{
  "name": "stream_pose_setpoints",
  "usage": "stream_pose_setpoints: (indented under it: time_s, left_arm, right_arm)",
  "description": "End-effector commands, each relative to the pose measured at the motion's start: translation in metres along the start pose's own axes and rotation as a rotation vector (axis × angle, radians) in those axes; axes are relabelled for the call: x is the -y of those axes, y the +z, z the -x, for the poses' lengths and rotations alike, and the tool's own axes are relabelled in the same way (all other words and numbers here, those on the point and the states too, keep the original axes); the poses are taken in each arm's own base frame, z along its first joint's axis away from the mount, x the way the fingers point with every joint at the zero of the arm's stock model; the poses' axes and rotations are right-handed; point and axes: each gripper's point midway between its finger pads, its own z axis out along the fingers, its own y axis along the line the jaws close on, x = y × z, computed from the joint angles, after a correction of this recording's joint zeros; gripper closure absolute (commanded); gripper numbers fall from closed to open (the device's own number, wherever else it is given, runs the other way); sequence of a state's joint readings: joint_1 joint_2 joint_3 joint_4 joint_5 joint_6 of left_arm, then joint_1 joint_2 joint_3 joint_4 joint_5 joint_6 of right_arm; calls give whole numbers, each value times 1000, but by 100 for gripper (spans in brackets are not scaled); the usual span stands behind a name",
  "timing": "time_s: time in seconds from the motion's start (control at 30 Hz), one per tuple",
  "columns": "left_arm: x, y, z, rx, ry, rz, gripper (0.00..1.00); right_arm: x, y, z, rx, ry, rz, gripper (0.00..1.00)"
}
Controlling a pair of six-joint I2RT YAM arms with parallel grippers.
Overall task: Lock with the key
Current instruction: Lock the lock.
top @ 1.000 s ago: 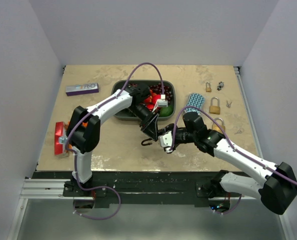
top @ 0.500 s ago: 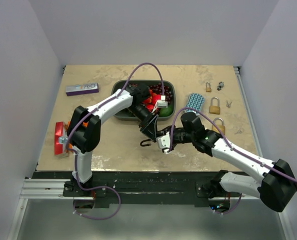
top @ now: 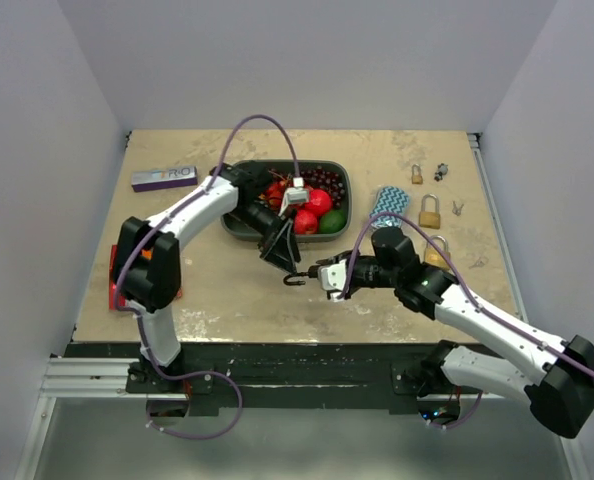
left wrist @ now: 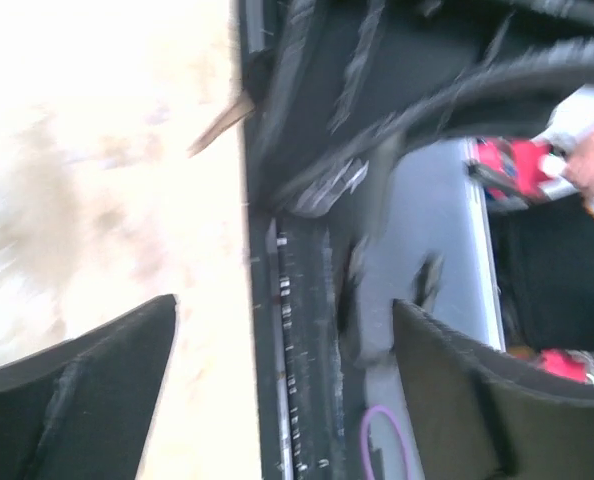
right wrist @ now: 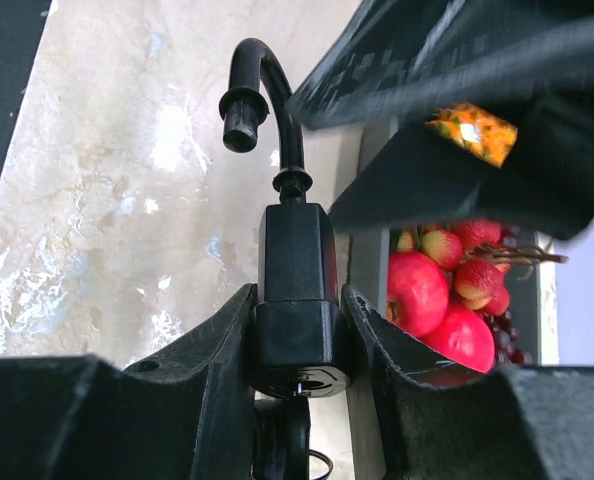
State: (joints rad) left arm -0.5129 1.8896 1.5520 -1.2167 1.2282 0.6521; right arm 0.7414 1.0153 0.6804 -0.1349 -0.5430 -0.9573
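Right hand (right wrist: 297,300): clamped on the body of the black padlock (right wrist: 295,245), one finger on each flat side, the keyway face turned toward the wrist camera. The lock is held off the desk (top: 207,290), near the front centre in the overhead view and just forward of the tray (top: 332,166). Shackle (right wrist: 264,85): open, one leg seated in the body and the free end swung out, clear of its hole and hanging over the bare desk surface. A thin ring shows below the keyway face in the right wrist view; whether a key sits in the keyway cannot be told. Left hand (top: 282,258): fingers apart with nothing between them, confirmed in the left wrist view, which is heavily blurred. It stands tilted just beside the shackle, on the tray side; contact with the shackle cannot be told. The tray carries red fruit (top: 312,205) and one green piece (top: 330,222). On the right part of the desk, well apart from the held lock, lie a blue patterned pouch (top: 389,203), a large brass padlock (top: 429,213), a small brass padlock (top: 417,175) and two small metal pieces that look like keys (top: 458,208), too small to confirm. A purple box (top: 164,178) lies at the far left, and a red object (top: 120,278) sits at the left edge behind the left arm.
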Motion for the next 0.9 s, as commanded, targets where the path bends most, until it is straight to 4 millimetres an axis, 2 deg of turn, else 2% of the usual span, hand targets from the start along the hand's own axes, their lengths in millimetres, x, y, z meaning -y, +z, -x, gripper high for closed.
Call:
stream_pose_setpoints:
  time_s: [0.0,0.07,0.1,0.13,0.23,0.57,0.63,0.77,0.87]
  left_arm:
    - [-10,-50,12,99,111,173,1]
    - [-11,-63,9,94,160,228,1]
    - [-10,-64,1,65,152,239,1]
    - [-5,-64,-1,56,170,238,1]
    - [6,-61,-3,69,176,209,1]
    - [31,-25,19,81,189,110,1]
    - [34,-13,17,49,200,104,1]
    - [29,-3,12,28,200,125,2]
    - [24,0,5,20,208,141,7]
  right_arm:
    - [31,-18,34,72,-12,-121,100]
    - [33,-23,34,65,-8,-138,100]
    - [36,-25,31,46,-7,-158,100]
    - [40,-29,35,55,-20,-185,100]
    - [43,-32,35,50,-54,-205,100]
    - [56,-32,42,49,-151,-214,100]
    - [60,-32,43,47,-149,-225,100]
    - [65,-34,50,65,-130,-234,100]
    - [70,-36,55,76,-73,-247,100]
